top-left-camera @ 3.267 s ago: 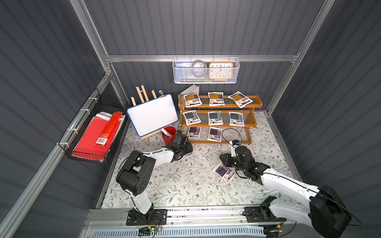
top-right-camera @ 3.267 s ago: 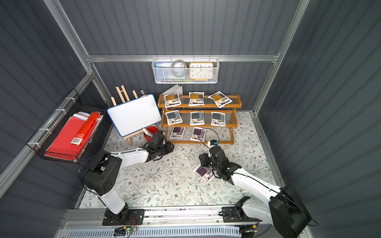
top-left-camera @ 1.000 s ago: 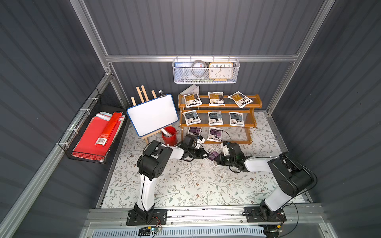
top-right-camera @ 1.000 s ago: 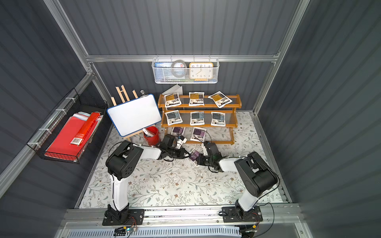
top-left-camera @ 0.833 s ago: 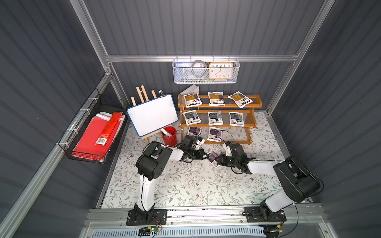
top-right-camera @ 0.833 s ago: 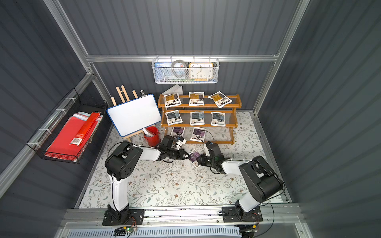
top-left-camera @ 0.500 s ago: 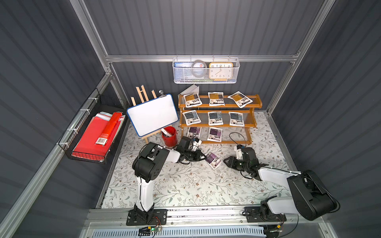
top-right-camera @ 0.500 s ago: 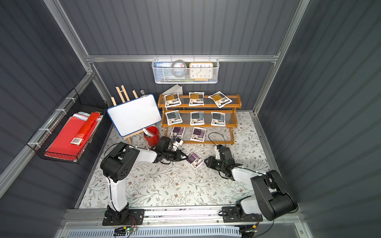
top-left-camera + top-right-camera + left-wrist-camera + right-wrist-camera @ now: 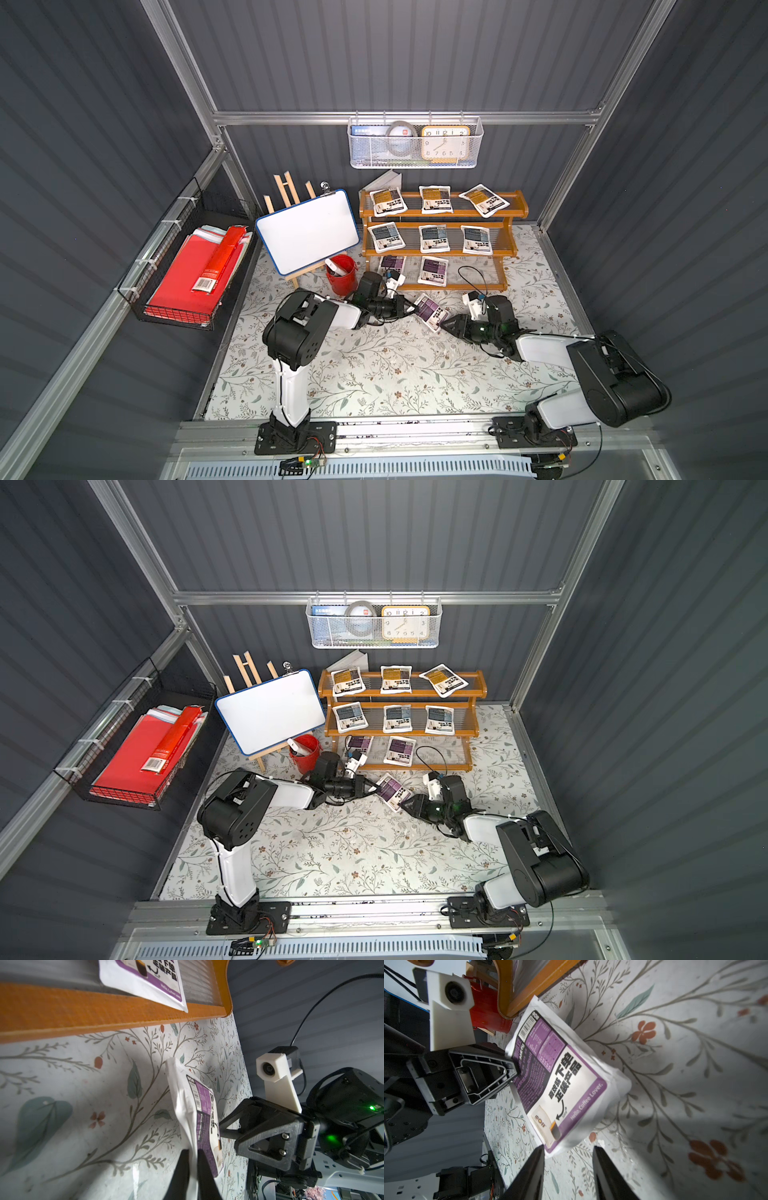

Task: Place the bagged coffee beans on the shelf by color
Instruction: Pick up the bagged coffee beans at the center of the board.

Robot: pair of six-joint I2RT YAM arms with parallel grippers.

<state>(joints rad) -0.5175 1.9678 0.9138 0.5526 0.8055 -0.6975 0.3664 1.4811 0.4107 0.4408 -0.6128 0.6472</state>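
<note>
Just changed: hand-over from right to left; right gripper [image 9: 568, 1159] closes in again to take it back, jaws parted and bare, just beside the purple pouch [image 9: 560, 1084].
Left gripper [image 9: 193, 1159]: clamps tight on the pouch's edge, holding it tilted above the floral mat [image 9: 374, 374].
Pouch location: between the 2 grippers, just before the shelf [image 9: 473, 286], not on it.
Shelf: 3 amber on top, 3 blue-grey in the middle, 2 purple at the bottom, room at that tier's right end.
Meaning: probably the last of 9; 1 placement left, now the right arm's.
Versus 3.3 s earlier: then flat on the mat by the right gripper, left gripper back near the red cup [image 9: 343, 274].
</note>
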